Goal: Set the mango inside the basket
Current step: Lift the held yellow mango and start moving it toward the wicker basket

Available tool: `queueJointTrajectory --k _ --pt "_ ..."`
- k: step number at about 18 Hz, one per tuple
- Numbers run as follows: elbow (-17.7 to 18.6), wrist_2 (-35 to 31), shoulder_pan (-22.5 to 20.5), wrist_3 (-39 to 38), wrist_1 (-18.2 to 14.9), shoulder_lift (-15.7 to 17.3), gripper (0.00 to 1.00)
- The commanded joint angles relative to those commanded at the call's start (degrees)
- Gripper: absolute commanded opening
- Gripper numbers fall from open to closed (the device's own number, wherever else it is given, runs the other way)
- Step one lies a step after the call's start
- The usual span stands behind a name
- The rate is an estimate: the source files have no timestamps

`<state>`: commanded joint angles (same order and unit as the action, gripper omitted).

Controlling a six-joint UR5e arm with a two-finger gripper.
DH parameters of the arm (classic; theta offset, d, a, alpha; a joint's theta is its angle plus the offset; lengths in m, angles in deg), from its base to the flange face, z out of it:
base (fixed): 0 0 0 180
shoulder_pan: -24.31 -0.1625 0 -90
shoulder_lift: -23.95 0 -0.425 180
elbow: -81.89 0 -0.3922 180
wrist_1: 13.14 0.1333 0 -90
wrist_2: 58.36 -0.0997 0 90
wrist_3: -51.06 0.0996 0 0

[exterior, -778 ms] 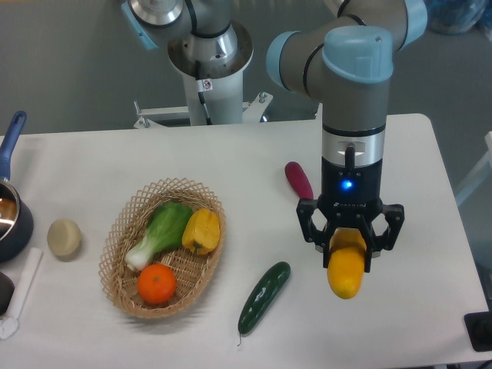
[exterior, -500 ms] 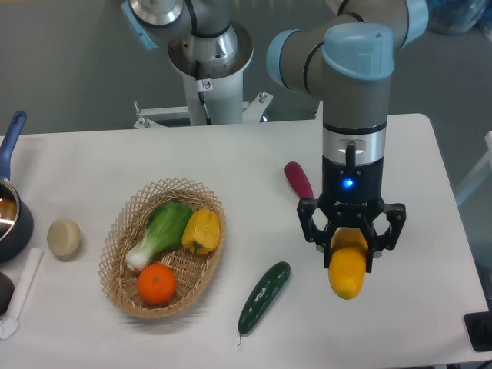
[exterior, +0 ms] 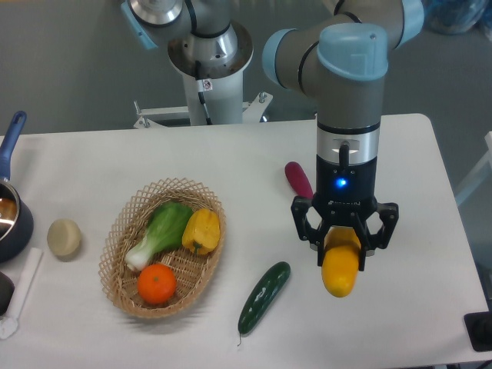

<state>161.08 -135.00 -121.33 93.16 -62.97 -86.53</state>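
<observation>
Since the earlier pictures, the grey and light blue robot arm has slid a little to the left, and the fruit it carries has gone with it. Everything else sits where it was.

The black two-finger gripper points down at a slant in the lower right part of the frame. Its fingers are squeezed onto the top of the smooth, long yellow-orange mango. The mango hangs from the fingers with its round end down, above the white table. It is well apart from the oval tan wicker basket, which sits in the lower left part of the frame.

Inside the basket lie a green and white leafy bok choy, a lumpy yellow bell pepper and a round orange. The pepper touches the bok choy. The orange is near the bottom end of the basket.

A dark green cucumber lies on the table between the basket and the mango. A dark pink long vegetable lies just left of the arm, partly hidden behind it. A pale round potato sits left of the basket. At the left edge is a dark pot with a blue handle, only partly in the frame.
</observation>
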Motion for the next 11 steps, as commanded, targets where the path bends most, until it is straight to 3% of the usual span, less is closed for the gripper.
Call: queueJointTrajectory --k 7,11 --pt "1.6 -1.9 3.7 -1.7 -0.1 -2.6 0.34" --pt "3.7 -8.1 8.0 -1.1 -0.4 -2.4 0.34"
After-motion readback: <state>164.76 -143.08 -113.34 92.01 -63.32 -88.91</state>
